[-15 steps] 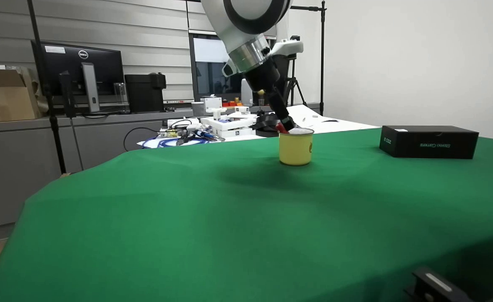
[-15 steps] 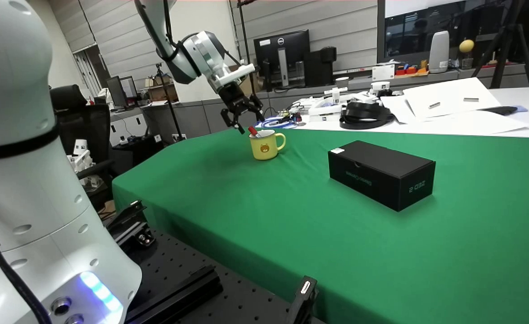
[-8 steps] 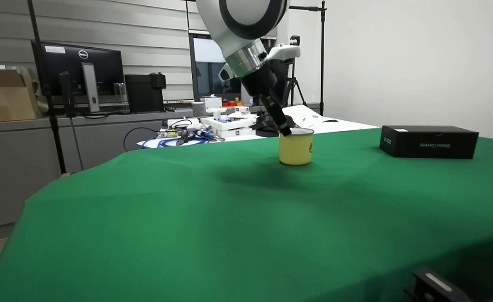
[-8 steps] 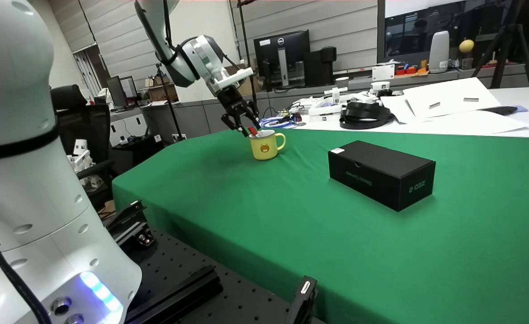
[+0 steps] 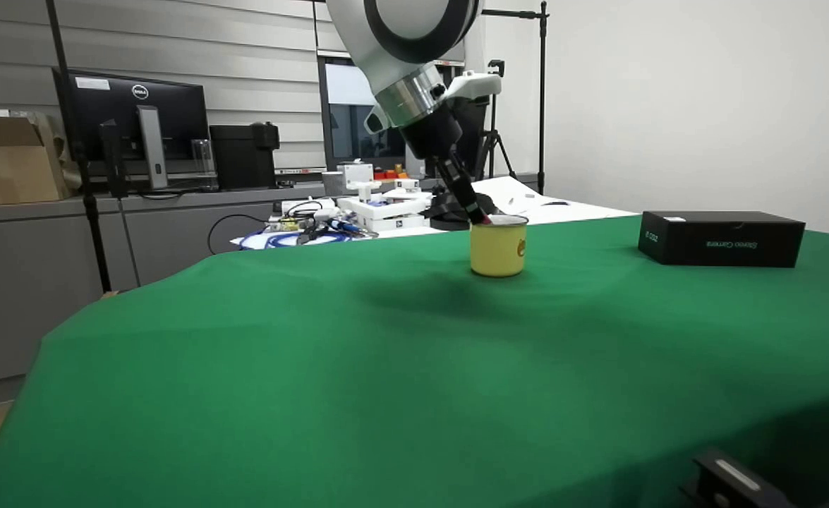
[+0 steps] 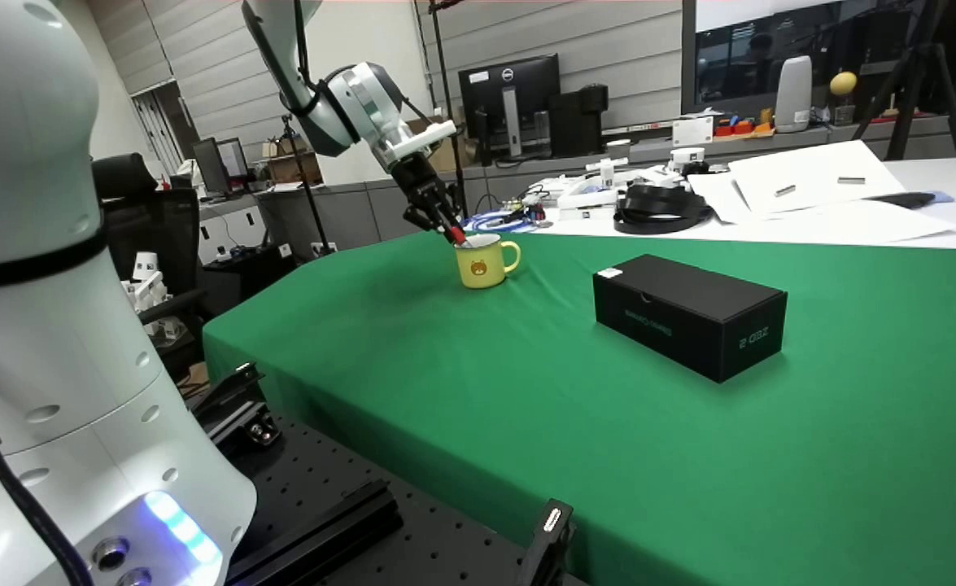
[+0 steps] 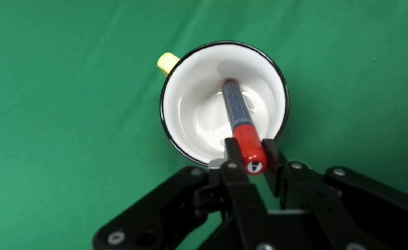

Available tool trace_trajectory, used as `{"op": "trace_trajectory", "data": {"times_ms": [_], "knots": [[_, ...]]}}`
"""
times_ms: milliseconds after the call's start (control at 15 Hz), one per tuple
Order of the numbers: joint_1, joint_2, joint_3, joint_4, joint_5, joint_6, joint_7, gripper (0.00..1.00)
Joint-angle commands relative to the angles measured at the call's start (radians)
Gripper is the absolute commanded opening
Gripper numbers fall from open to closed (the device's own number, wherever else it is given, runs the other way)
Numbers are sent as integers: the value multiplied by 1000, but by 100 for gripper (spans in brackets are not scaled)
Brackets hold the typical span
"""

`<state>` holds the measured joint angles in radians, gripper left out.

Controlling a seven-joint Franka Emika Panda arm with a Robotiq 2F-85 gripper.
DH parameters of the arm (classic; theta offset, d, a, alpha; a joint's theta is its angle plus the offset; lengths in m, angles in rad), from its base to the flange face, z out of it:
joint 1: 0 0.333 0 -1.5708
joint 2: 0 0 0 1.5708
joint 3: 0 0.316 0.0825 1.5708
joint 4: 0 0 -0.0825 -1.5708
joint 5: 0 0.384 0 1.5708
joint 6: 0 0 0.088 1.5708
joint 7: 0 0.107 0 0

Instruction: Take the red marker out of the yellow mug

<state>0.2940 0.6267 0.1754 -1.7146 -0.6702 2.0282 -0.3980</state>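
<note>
In wrist view, grasping crosswise the near end of a red marker (image 7: 242, 125) slanted far-left into the yellow mug (image 7: 183, 104).

Bare green cloth (image 6: 555, 313) leaves a passage between two obstacles, the yellow mug (image 6: 482, 264) and the black box (image 6: 689, 316).

In an exterior view, I count on the counter (image 6: 478, 366) one yellow mug (image 6: 473, 270) near the far edge and one black box (image 6: 689, 316) farther from it; one red marker (image 7: 242, 123) in the mug; two fingers (image 7: 232, 152) on my one end effector (image 7: 250, 146).
</note>
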Motion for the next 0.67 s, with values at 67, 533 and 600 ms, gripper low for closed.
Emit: {"op": "trace_trajectory", "data": {"times_ms": [67, 533, 600], "knots": [[-3, -4, -3, 48, 16, -49, -11, 5], [-6, -57, -1, 121, 52, -192, -22, 5], [-7, -73, 1, 125, 57, -213, -29, 5]]}}
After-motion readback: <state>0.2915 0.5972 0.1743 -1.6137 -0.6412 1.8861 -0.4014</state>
